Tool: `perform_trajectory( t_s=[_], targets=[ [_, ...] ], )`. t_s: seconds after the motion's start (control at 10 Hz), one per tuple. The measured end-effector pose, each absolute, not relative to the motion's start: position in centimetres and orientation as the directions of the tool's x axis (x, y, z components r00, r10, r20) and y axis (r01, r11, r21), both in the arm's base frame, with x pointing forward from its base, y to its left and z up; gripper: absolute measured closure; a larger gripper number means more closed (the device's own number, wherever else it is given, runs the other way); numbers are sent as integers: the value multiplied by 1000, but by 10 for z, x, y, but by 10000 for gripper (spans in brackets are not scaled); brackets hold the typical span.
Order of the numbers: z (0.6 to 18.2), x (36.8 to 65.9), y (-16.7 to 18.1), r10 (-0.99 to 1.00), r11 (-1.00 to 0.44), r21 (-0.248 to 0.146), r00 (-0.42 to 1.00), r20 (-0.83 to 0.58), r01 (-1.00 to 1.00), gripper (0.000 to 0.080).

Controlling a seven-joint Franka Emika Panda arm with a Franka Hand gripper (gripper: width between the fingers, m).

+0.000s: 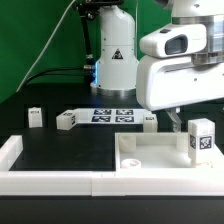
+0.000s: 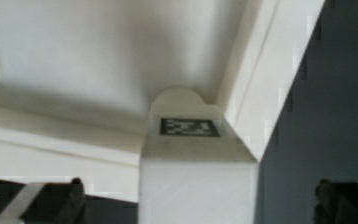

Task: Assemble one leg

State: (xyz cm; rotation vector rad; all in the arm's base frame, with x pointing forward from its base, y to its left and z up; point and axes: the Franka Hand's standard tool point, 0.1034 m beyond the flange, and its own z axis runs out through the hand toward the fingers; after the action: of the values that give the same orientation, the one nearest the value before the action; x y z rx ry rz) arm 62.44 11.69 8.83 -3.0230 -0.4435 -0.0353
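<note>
A leg (image 1: 200, 140), a small white post with a square tag, stands upright on the near corner of the large white plate (image 1: 150, 156) at the exterior view's right. In the wrist view the same leg (image 2: 197, 165) runs between my fingers, with its tagged end against the plate (image 2: 87, 70) inside the corner. My gripper (image 1: 185, 121) is over the leg's upper end. The dark fingertips (image 2: 51, 200) stand apart on both sides of the leg with a gap on each side, so the gripper (image 2: 197, 205) is open and not pressing on it.
Three more tagged legs (image 1: 35, 117), (image 1: 67, 121), (image 1: 148, 122) lie at the back. The marker board (image 1: 112, 115) lies between them. A low white rail (image 1: 50, 181) runs along the front and left, with black table beyond it.
</note>
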Motion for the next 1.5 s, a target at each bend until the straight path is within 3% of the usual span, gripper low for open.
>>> perform_trajectory(
  t_s=[0.3,0.4,0.5,0.6,1.0,1.3,1.5],
  targets=[
    [86,623,116,284,-955,-81,958,35,286,183],
    [86,623,116,284,-955,-81,958,35,286,363],
    [86,623,116,284,-955,-81,958,35,286,363],
    [86,623,116,268,-959,-83,963,34,270,510],
    [86,623,117,83,-992,-90,996,18,84,509],
    [85,624,116,-291,-951,-102,956,-24,-292,508],
    [85,625,116,-532,-839,-103,845,-51,-534,508]
  ],
)
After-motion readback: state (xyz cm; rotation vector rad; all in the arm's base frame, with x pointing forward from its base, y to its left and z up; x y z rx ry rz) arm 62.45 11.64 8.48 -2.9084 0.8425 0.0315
